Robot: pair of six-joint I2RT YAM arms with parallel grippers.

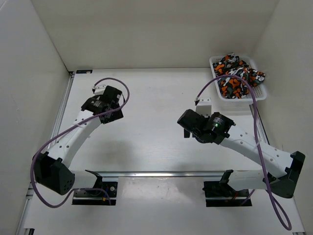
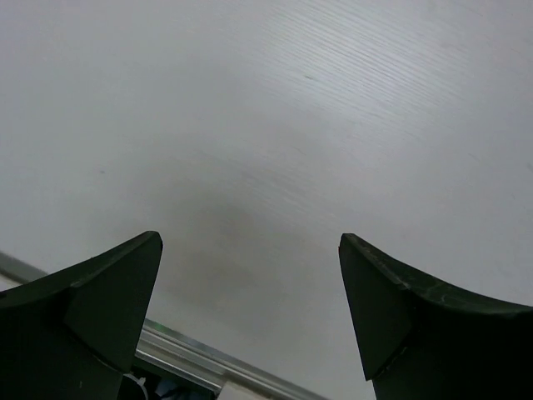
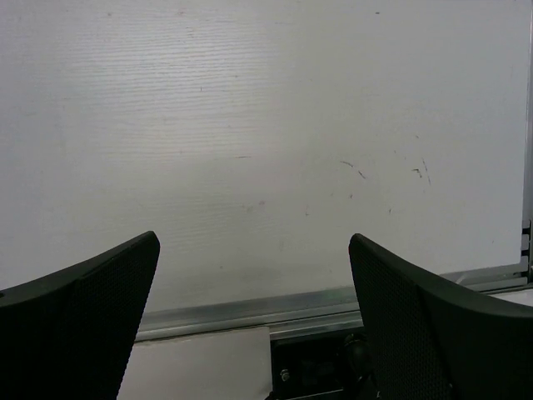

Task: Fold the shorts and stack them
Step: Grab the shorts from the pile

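The shorts (image 1: pixel 238 75), printed in orange, white, grey and black blotches, lie bunched in a white mesh basket (image 1: pixel 215 93) at the table's back right corner. They show in neither wrist view. My left gripper (image 1: pixel 113 113) hangs over the left middle of the white table, far from the shorts. It is open and empty, and in the left wrist view (image 2: pixel 250 258) only bare table shows between its fingers. My right gripper (image 1: pixel 188 129) hangs over the table's middle right, in front of the basket. It is open and empty, as the right wrist view (image 3: pixel 254 258) shows.
White walls enclose the table at the back, left and right. An aluminium rail (image 1: pixel 161 173) runs along the near edge between the arm bases and shows in the right wrist view (image 3: pixel 250 310). Another rail (image 1: pixel 64 105) runs down the left side. Purple cables loop over both arms.
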